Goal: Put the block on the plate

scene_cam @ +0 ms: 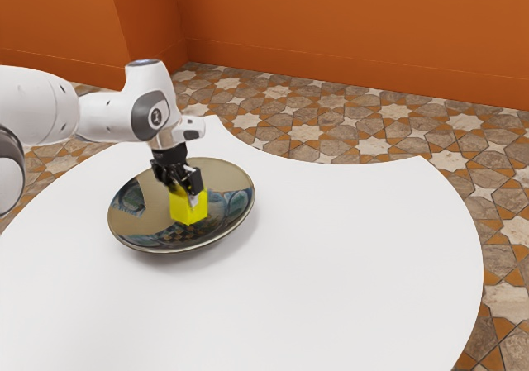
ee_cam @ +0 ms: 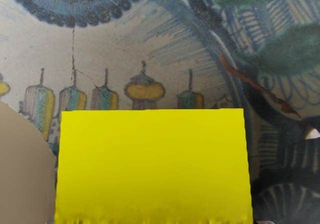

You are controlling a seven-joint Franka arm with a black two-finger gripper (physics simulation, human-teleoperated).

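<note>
The gripper [scene_cam: 191, 196] is over the plate in the exterior view, pointing down and shut on the yellow block [scene_cam: 188, 211]. One finger lies across the upper part of the block's near side; the far finger is mostly hidden. Beneath is the round decorated plate [scene_cam: 233, 175], with the block inside its rim outline. Whether the block's underside touches the plate, I cannot tell. In the wrist view the block [ee_cam: 154, 164] is large at the lower edge, in front of the plate's painted surface [ee_cam: 150, 44].
The white table [scene_cam: 347, 255] extends around the plate and toward the exterior view's right, where its curved edge meets the patterned floor. An orange wall stands behind.
</note>
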